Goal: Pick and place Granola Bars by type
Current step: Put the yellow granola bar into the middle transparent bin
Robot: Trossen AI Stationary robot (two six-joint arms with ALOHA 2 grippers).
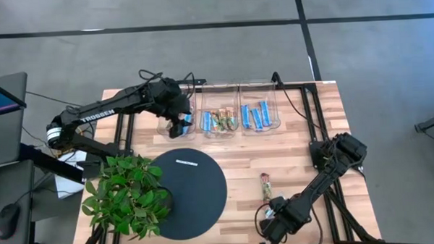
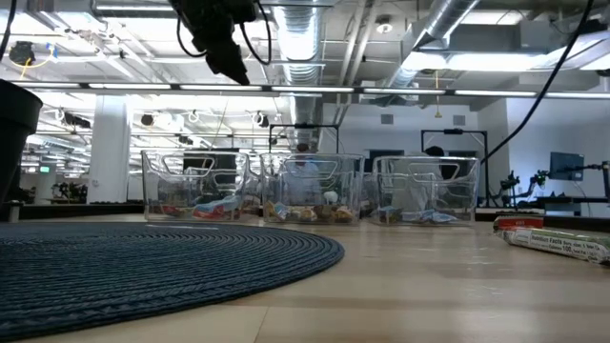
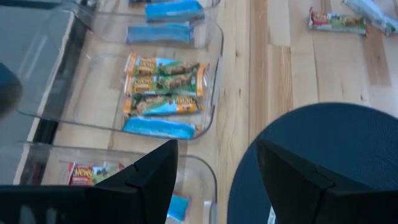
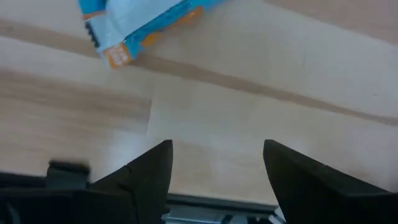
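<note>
Wooden counter [image 1: 305, 155] carries three clear bins [image 1: 220, 120] at twelve o'clock, most Granola Bars [image 1: 256, 117] already inside. Left pincer [image 1: 179, 128] hangs wide and empty over the ten-o'clock bin; dropping lower could catch its rim. Two stray bars lie at five o'clock, near the right pincer [image 1: 272, 229], wide, empty; a skewed approach might push them away.

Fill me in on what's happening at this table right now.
A two-armed robot is sorting granola bars into three clear bins at the table's far edge. The left gripper hangs open and empty above the leftmost bin. The right gripper is open and empty too, low over the near edge. Two granola bars are not yet binned; they lie on the wood beside the dark round mat.
</note>
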